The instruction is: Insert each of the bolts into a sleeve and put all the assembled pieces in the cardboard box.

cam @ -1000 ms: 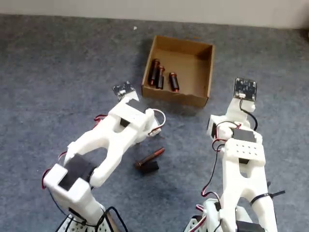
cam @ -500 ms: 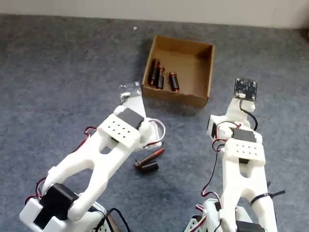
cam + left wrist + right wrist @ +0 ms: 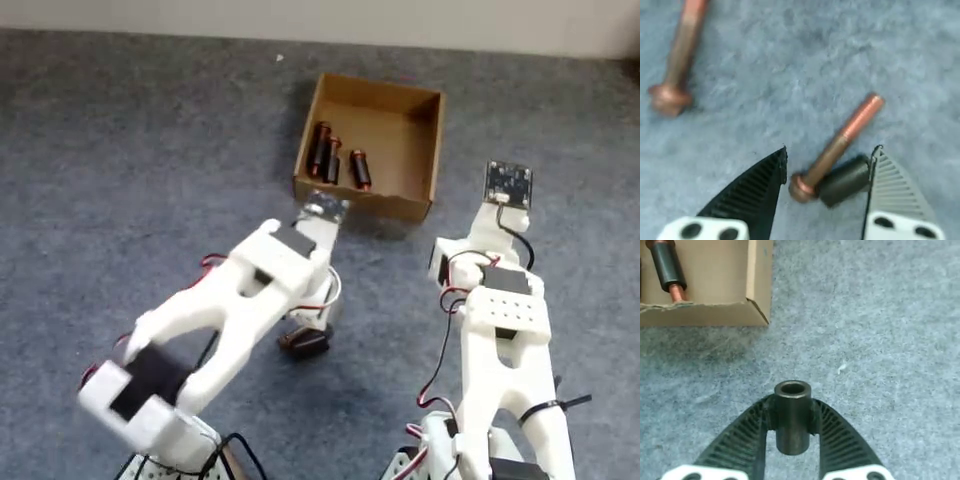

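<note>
Left wrist view: a copper bolt (image 3: pixel 840 145) lies on the grey surface (image 3: pixel 920 60) with a black sleeve (image 3: pixel 845 181) against its head end, both between the spread fingers of the left tool (image 3: pixel 830 150). A second bolt (image 3: pixel 677 60) lies apart. The right tool (image 3: pixel 792 406) clamps an upright sleeve (image 3: pixel 791 420) near the cardboard box (image 3: pixel 760 270), which holds three assembled pieces (image 3: pixel 333 160).

Robotics bench, lab or hobby room by the look. Grey carpet-like cover (image 3: pixel 110 150) over the work surface, pale wall (image 3: pixel 300 12) at the far edge. White plastic left arm (image 3: pixel 240 290) and right arm (image 3: pixel 505 330), exposed wiring (image 3: pixel 445 345). Plain cardboard box (image 3: pixel 365 196) as bin.
</note>
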Controlling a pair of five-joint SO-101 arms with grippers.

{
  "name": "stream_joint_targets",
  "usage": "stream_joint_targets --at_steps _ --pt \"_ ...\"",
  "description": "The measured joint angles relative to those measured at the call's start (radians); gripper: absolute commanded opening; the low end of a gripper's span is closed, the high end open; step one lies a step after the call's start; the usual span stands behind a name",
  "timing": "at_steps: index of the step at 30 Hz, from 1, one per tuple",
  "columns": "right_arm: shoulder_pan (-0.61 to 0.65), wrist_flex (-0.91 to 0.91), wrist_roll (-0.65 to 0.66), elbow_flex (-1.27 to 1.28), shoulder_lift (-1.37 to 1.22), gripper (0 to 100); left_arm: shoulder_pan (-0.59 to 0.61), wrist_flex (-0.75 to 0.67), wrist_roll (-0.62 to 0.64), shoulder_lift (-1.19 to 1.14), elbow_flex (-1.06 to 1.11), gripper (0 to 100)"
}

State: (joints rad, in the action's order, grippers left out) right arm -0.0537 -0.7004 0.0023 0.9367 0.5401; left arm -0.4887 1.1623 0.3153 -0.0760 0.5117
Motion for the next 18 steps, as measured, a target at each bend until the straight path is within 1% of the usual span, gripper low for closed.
stream_joint_targets --at_steps 1,3,7,9,12,18 --pt "0.000 0.000 0.000 0.000 0.000 0.5 0.000 0.002 -0.008 -0.046 -0.031 26" --pt "0.000 0.000 0.000 0.000 0.000 0.5 0.000 0.048 -0.015 -0.129 -0.109 21" --pt "0.000 0.000 0.000 0.000 0.000 0.5 -0.003 0.152 -0.020 -0.272 -0.279 0" --pt "0.000 0.000 0.000 0.000 0.000 0.5 -0.009 0.187 -0.025 -0.325 -0.353 2" --pt "0.000 0.000 0.000 0.000 0.000 0.5 -0.015 0.235 -0.028 -0.385 -0.431 0" --pt "0.000 0.000 0.000 0.000 0.000 0.5 -0.014 0.276 0.028 -0.405 -0.471 1"
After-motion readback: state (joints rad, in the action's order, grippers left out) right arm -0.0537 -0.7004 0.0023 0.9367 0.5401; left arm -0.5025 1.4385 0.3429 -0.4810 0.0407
